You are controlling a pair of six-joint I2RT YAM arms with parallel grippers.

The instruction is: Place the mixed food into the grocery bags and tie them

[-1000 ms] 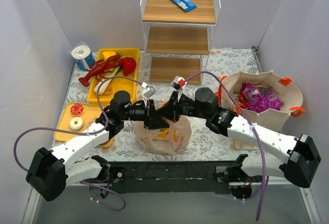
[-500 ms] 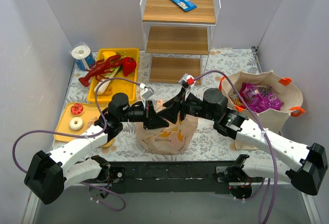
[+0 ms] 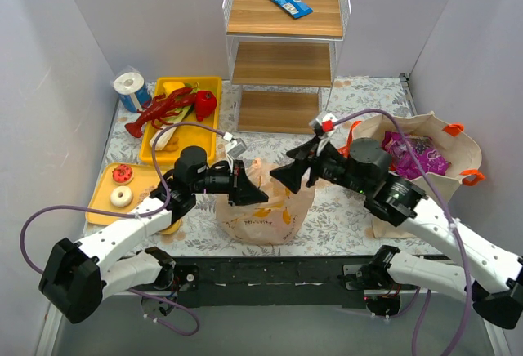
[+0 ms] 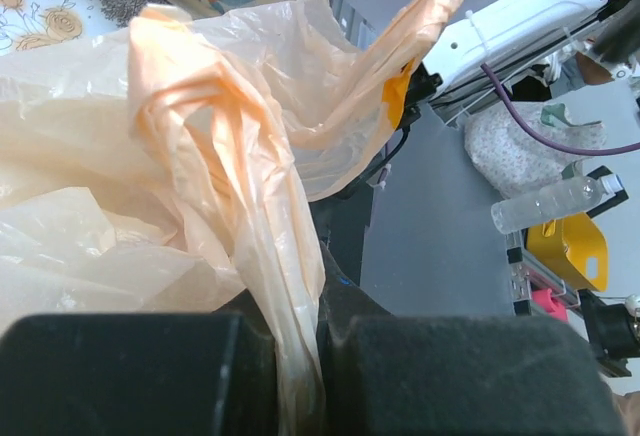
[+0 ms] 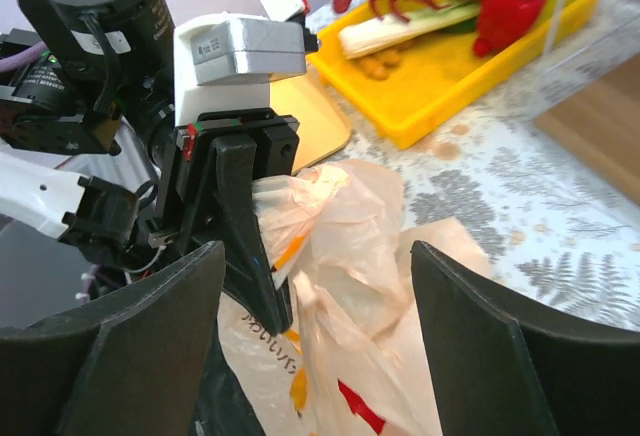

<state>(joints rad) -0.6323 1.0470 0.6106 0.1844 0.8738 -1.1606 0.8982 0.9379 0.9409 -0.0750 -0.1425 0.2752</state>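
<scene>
The thin peach plastic grocery bag (image 3: 265, 209) stands at mid-table near the front edge, with a red patch showing through its plastic (image 5: 357, 403). My left gripper (image 3: 250, 193) is shut on a twisted handle strip of this bag (image 4: 285, 286), which runs down between the black pads (image 4: 180, 376). Just right of the bag's top, my right gripper (image 3: 296, 175) is open and holds nothing. In its wrist view the bag (image 5: 345, 226) lies between and beyond the spread fingers (image 5: 150, 346). The beige tote (image 3: 433, 178) with orange handles stands at the right and holds a purple snack packet (image 3: 413, 157).
A yellow tray (image 3: 214, 85) at the back left holds a red toy lobster (image 3: 162, 108) and a red pepper (image 3: 205, 104). A yellow plate (image 3: 102, 191) carries doughnuts. A white paper roll (image 3: 131, 86) stands by the left wall. The wire shelf (image 3: 284, 46) has a blue packet (image 3: 288, 0) on top.
My right gripper opened, let go of the bag's top and drew back to the right. My left gripper closed fully on the handle strip and stayed in place.
</scene>
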